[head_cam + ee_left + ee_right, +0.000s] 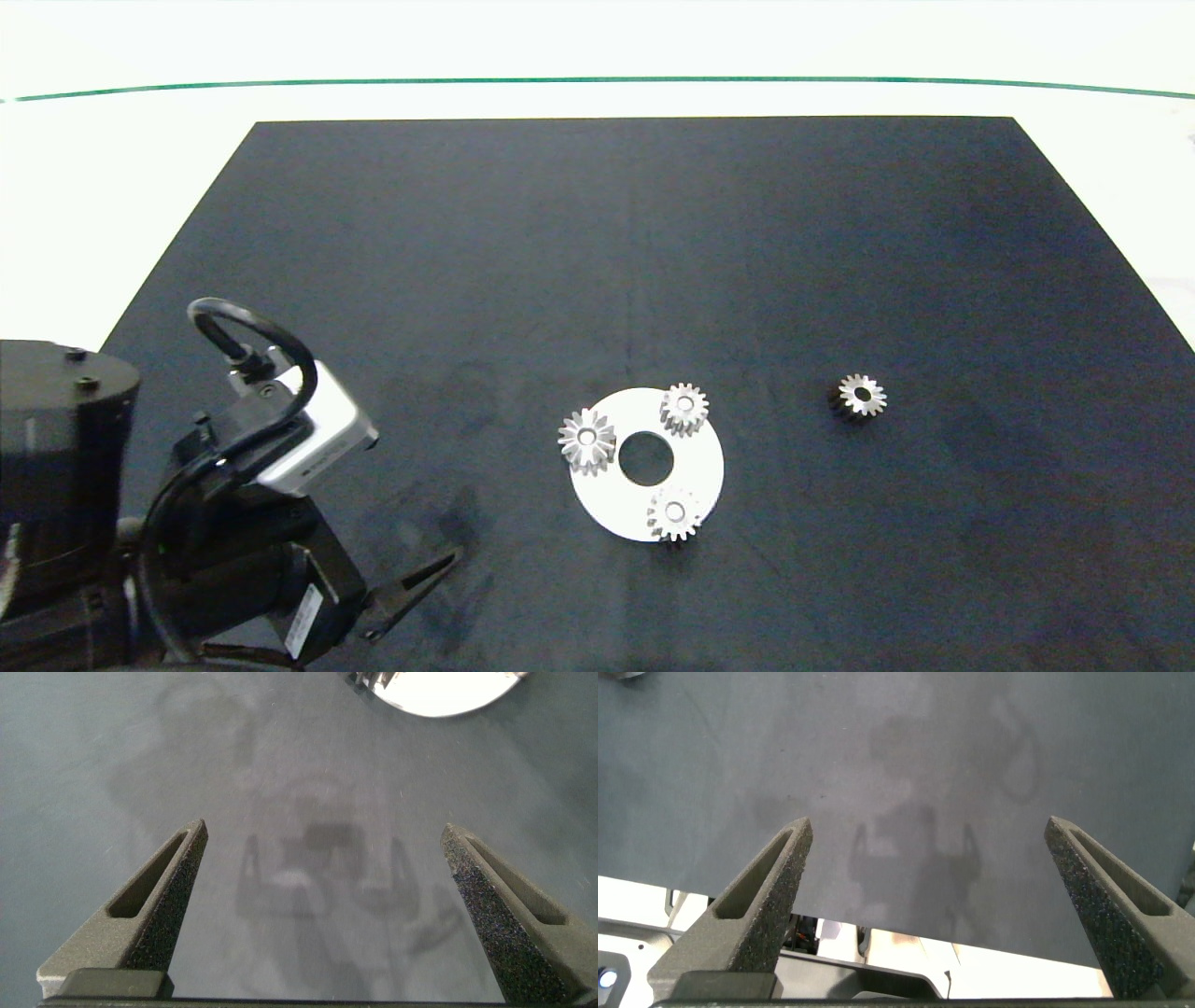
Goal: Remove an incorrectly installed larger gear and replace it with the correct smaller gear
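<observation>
Larger gear (587, 439) sits on the white disc's (607, 495) left rim, near the mat's (653, 233) middle; one smaller gear (861, 395) lies apart, rightward. Left gripper (322, 905) hovers spread at the front-left corner; right gripper (929, 905) also spread.

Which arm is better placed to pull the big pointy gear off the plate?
Left, probably. The left gripper hangs open over the mat on the same side as the larger gear, which sits on the round plate's left edge. The right gripper is outside the head view.
</observation>
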Robot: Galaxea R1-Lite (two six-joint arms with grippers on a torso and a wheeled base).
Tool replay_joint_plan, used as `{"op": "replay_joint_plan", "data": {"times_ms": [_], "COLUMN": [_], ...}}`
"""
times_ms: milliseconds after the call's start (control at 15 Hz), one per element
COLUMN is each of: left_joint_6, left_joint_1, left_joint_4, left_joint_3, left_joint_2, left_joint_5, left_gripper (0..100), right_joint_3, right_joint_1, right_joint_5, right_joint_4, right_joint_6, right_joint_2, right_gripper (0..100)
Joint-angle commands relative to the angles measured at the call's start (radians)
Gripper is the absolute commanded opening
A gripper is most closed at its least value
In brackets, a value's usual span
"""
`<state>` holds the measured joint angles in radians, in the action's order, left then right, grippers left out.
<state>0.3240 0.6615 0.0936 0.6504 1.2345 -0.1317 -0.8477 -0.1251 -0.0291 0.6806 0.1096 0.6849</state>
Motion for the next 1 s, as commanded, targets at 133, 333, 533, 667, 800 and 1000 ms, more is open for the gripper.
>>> {"op": "replay_joint_plan", "data": {"times_ms": [133, 333, 533, 667, 800, 1000], "left_joint_6": [0.000, -0.002, -0.005, -0.017, -0.023, -0.040], "left_joint_1": [0.021, 0.038, 0.053, 0.076, 0.095, 0.119], "left_joint_4": [0.011, 0.008, 0.012, 0.012, 0.011, 0.009], "left_joint_3": [0.077, 0.126, 0.153, 0.181, 0.213, 0.250], "left_joint_2": [0.126, 0.161, 0.211, 0.252, 0.286, 0.341], "left_joint_5": [-0.031, -0.031, -0.043, -0.062, -0.072, -0.072], "left_gripper": [100, 100, 100, 100, 100, 100], "right_joint_3": [0.010, 0.022, 0.022, 0.022, 0.022, 0.027], "right_joint_1": [-0.011, -0.011, -0.011, -0.011, -0.011, -0.013], "right_joint_5": [0.002, 0.003, 0.003, 0.005, 0.005, 0.005], "right_joint_4": [0.004, 0.004, 0.004, 0.004, 0.004, 0.004], "right_joint_6": [0.001, 0.001, 0.001, 0.001, 0.001, 0.001], "right_joint_2": [-0.010, -0.015, -0.016, -0.016, -0.021, -0.021], "right_gripper": [100, 100, 100, 100, 100, 100]}}
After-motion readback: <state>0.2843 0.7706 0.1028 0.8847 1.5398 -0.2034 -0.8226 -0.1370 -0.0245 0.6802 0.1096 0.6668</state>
